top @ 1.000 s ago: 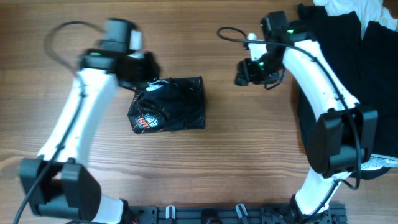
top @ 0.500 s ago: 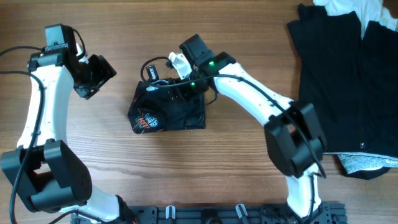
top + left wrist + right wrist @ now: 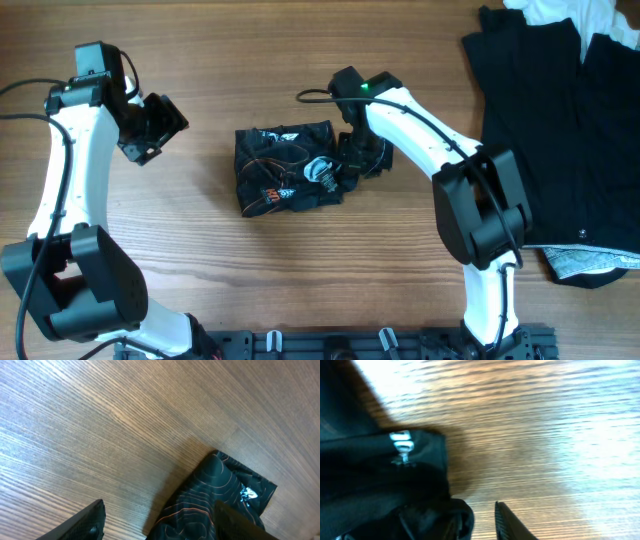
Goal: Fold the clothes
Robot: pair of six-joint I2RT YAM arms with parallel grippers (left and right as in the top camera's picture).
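Note:
A folded black T-shirt [image 3: 285, 168] with reddish-brown contour lines and small white and red logos lies on the wooden table [image 3: 300, 270] at the middle. It also shows in the left wrist view [image 3: 220, 490] and the right wrist view [image 3: 380, 470]. My left gripper [image 3: 160, 125] is open and empty above bare wood, left of the shirt [image 3: 159, 512]. My right gripper [image 3: 356, 160] sits at the shirt's right edge. In the right wrist view [image 3: 475, 517] one finger shows with a gap of wood between it and the cloth. The other finger is hidden by cloth.
A spread pile of black garments [image 3: 560, 130] covers the table's right side, with white cloth [image 3: 575, 12] at the top right corner and a patterned piece [image 3: 590, 262] at its lower edge.
The right gripper has moved from the shirt's top edge to its right edge. The shirt has shifted right and turned. The left arm stayed at the far left.

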